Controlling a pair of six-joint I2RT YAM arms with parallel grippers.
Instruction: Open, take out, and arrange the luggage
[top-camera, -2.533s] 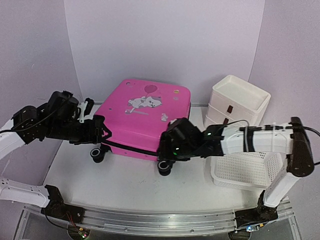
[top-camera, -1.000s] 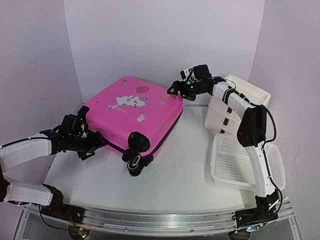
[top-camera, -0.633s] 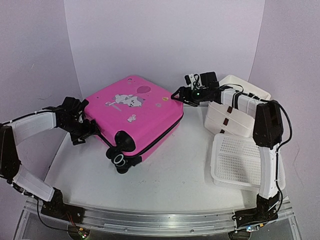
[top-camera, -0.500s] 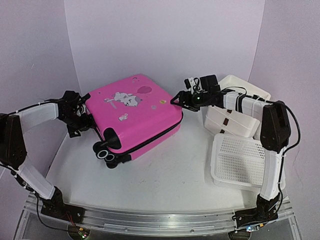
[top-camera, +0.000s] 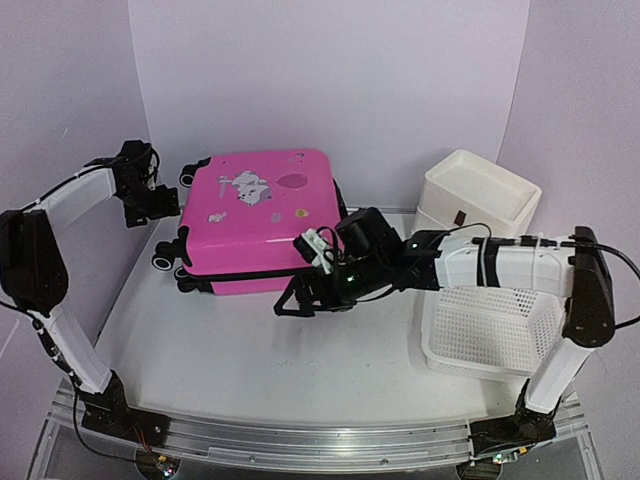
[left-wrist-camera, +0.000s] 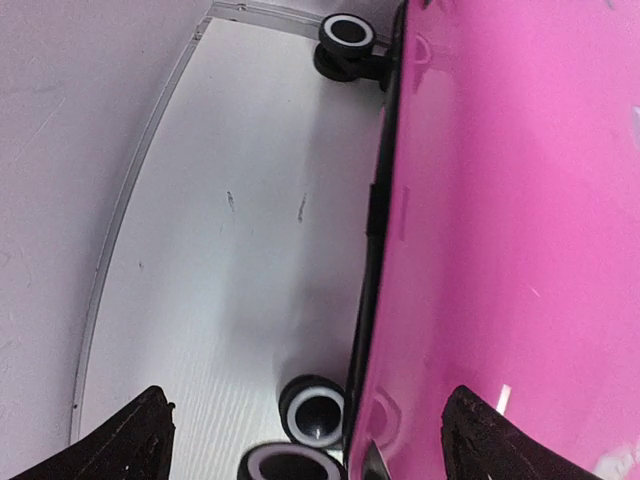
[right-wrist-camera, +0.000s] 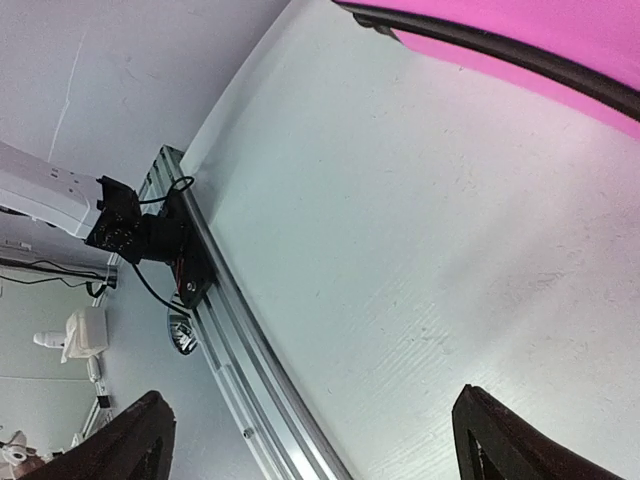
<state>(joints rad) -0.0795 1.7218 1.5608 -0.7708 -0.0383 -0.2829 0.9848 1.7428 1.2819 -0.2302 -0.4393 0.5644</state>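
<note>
Since half a second ago, we note the luggage (top-camera: 255, 215) has swung square-on. It lies flat and closed on the bench (top-camera: 330, 375), with its wheels (top-camera: 163, 260) at its left end. The left pincer (top-camera: 152, 203) stands wide open just left of the luggage, gripping nothing. The right pincer (top-camera: 290, 303) hangs wide open just before the luggage's near edge, likewise empty.

My right gripper (right-wrist-camera: 318, 440) hangs wide open, its two dark fingertips (right-wrist-camera: 140, 440) at the bottom corners with the white tabletop (right-wrist-camera: 400, 250) showing between them. Up in the top right corner is the edge of the hot-pink luggage (right-wrist-camera: 530, 20) with its black zip band (right-wrist-camera: 500, 62). At the left, an aluminium rail (right-wrist-camera: 230, 320) edges the table, and a black arm base (right-wrist-camera: 140, 232) with cables is bolted to it.
</note>
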